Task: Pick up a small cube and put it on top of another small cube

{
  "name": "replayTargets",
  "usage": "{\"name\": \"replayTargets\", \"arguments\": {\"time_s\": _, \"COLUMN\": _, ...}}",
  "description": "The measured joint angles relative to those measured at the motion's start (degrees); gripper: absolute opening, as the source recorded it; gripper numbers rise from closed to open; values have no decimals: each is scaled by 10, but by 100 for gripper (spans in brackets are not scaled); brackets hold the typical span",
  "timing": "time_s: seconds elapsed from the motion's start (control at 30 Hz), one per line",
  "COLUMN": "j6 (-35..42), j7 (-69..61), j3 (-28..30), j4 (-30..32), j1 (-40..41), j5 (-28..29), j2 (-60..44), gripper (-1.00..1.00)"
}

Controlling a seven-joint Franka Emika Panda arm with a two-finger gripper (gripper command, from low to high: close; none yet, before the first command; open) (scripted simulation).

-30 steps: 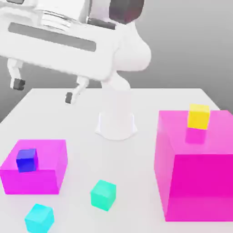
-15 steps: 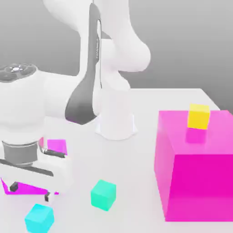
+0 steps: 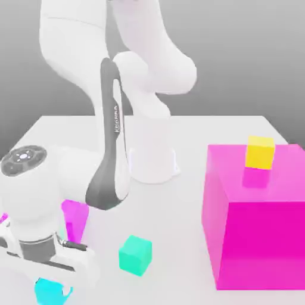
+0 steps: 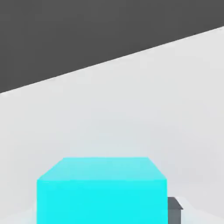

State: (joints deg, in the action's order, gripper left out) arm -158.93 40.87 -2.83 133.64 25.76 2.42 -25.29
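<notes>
The Panda arm's gripper is low over the white table, at the exterior view's lower left, with the small cyan cube directly beneath its hand. In the hand view the cyan cube sits between the jaws, and one dark fingertip shows just beside its edge. Whether the jaws touch the cube cannot be told. Off to the side of the jaws, a teal cube rests on the table. Well apart stands a large magenta block carrying a yellow cube. A smaller magenta block lies behind the hand.
</notes>
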Motion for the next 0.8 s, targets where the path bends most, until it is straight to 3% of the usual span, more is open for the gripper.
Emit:
{"name": "replayTargets", "arguments": {"time_s": 0.13, "j6": 50, "j7": -1, "j3": -3, "j4": 12, "j1": 1, "j5": -3, "j2": 61, "gripper": -100}}
{"name": "replayTargets", "arguments": {"time_s": 0.43, "j6": 204, "j7": 252, "j3": -45, "j4": 28, "j1": -115, "j5": 45, "j2": 218, "gripper": -100}}
{"name": "replayTargets", "arguments": {"time_s": 0.8, "j6": 371, "j7": 488, "j3": -137, "j4": 56, "j1": -237, "j5": -39, "j2": 419, "gripper": -100}}
